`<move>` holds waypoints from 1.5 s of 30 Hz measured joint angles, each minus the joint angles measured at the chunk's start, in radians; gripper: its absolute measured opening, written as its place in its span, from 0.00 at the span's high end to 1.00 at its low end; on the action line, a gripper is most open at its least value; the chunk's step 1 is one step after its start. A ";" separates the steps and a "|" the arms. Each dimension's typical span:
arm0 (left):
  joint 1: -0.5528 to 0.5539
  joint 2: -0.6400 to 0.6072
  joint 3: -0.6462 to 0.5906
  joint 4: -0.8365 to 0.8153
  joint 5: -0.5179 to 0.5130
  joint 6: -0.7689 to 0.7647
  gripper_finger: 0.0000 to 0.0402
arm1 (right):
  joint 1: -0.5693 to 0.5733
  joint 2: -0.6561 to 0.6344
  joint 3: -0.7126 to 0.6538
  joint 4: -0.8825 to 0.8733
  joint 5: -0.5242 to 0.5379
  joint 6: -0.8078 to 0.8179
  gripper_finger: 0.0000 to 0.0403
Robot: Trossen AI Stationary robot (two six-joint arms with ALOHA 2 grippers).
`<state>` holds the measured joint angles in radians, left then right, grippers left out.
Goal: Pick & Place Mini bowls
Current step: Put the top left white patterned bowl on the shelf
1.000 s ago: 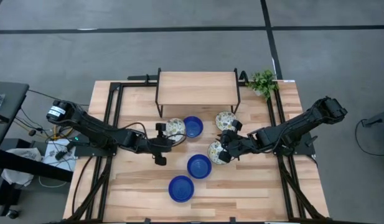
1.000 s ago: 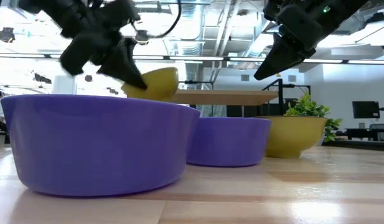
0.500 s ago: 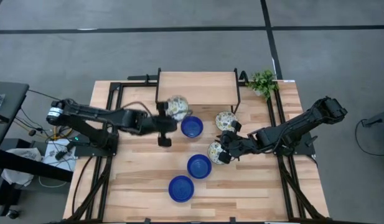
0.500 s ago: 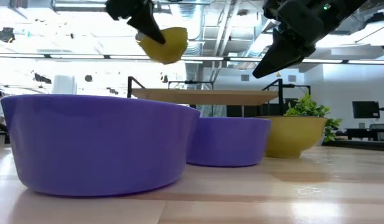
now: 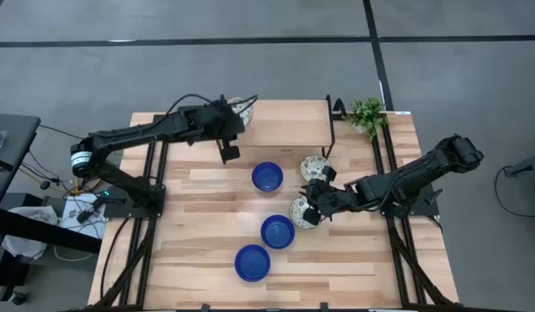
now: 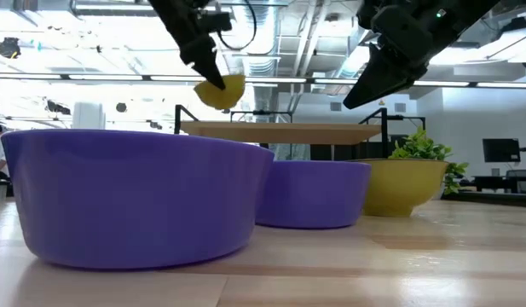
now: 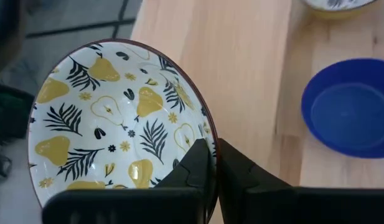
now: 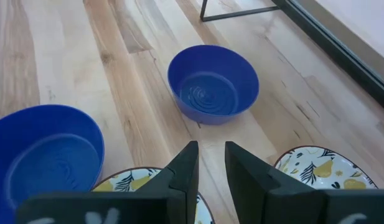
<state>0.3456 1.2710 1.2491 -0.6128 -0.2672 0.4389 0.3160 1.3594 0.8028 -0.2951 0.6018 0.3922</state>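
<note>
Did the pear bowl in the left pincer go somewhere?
Yes. The left pincer carried the pear bowl up from beside the blue bowl to the wooden shelf, over its left end.

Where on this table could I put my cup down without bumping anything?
The left side of the pale wooden table, between its edge and the three glossy blue bowls, is bare; so is the right front corner. Most of the raised wooden shelf is free. The middle is crowded with blue and pear-patterned cream bowls.

Bare tabletop [image 5: 198, 234] left of blue bowls [image 5: 277, 231]
</note>
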 joint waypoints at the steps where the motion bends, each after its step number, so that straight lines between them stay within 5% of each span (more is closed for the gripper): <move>1: 0.013 0.012 0.000 0.000 0.015 0.001 0.97 | -0.002 0.000 0.000 0.000 0.000 0.000 0.83; 13: 0.034 0.112 0.001 0.015 -0.015 0.088 0.96 | -0.005 0.000 0.000 -0.002 0.000 -0.008 0.83; 45: 0.007 0.089 -0.002 0.000 -0.045 0.103 0.93 | -0.005 0.000 0.000 -0.003 0.000 -0.008 0.83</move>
<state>0.3527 1.3602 1.2472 -0.6132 -0.3126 0.5419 0.3115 1.3594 0.8028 -0.2977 0.6018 0.3847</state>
